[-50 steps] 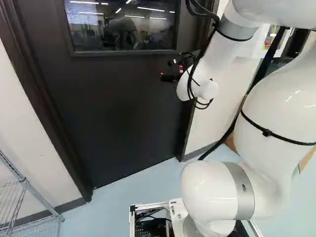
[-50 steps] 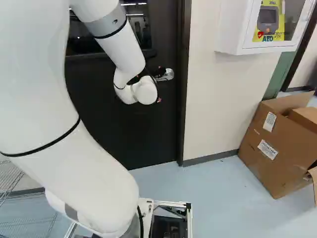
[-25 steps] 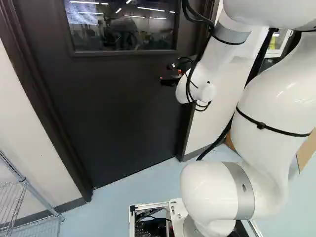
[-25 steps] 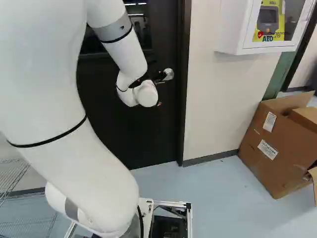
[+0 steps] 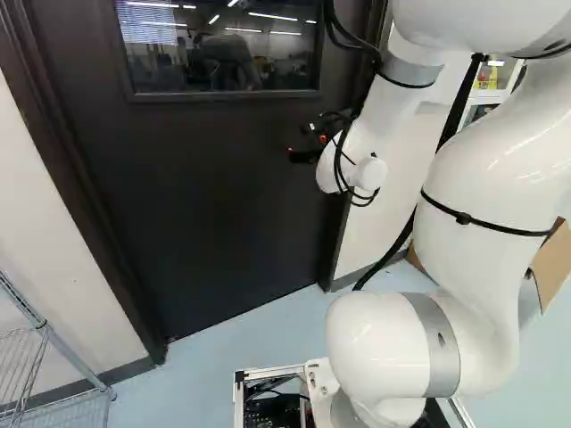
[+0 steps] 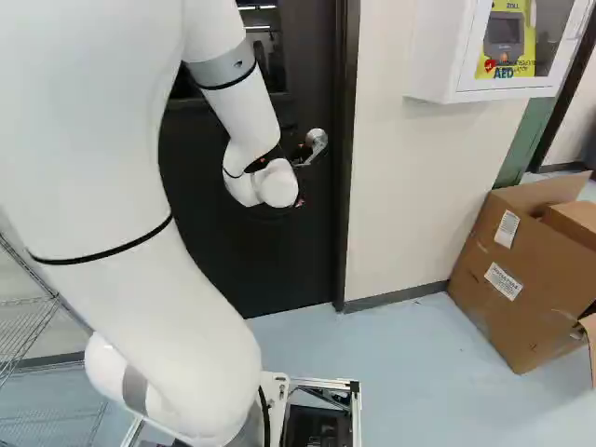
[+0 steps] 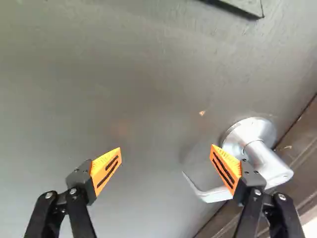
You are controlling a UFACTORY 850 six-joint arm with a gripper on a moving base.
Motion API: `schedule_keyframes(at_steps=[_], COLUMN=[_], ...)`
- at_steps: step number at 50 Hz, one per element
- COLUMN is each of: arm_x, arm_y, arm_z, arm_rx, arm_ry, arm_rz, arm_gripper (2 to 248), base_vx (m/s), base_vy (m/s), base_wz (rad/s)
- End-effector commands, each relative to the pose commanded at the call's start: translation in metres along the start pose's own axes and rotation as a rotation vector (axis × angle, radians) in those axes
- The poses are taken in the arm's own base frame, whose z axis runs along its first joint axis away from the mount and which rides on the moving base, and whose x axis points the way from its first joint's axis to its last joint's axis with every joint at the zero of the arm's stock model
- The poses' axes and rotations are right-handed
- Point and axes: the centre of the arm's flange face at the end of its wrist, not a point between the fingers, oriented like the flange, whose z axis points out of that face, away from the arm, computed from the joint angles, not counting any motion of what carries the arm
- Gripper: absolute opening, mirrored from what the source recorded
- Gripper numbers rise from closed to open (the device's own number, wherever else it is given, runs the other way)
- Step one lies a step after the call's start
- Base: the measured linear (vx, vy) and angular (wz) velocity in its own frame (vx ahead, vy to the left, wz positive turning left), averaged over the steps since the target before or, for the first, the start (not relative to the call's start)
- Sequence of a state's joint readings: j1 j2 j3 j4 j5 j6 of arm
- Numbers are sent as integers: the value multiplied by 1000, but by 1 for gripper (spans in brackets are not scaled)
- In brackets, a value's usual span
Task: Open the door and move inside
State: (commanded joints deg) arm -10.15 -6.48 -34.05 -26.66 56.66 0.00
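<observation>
"Left base view?"
"Door [image 5: 210,209] shut in its frame [image 5: 87,196]; the arm [image 5: 473,178] reaches to its latch side."
"Right base view?"
"The lever [image 6: 317,140] sits near the frame, just beside the arm's wrist."
"And the wrist view?"
"Gripper [image 7: 166,147] spread wide, gripping nothing. One orange pad [image 7: 228,167] overlaps the lever; contact, I can't tell."
"So?"
"Shift toward the frame, roll to straddle the lever, close squarely, then turn it fully before moving the door."

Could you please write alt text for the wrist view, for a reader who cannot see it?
The open black hand with orange pads faces a dark door; a silver lever handle passes behind one finger, its free end showing between the two.
</observation>
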Motion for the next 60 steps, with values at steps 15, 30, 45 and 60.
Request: schedule_keyframes(at_steps=[15,30,45,60], arm_x=[-16,-30,-41,-40], arm_y=[-3,-5,-13,-24], arm_z=[4,16,49,83], arm_rx=[9,22,80,153], arm_ry=[-32,-59,-53,0], arm_rz=[13,24,15,-14], arm_gripper=[247,247,247,247], base_vx=[0,0,0,0], base_vy=[0,0,0,0], base_wz=[0,-2,0,0])
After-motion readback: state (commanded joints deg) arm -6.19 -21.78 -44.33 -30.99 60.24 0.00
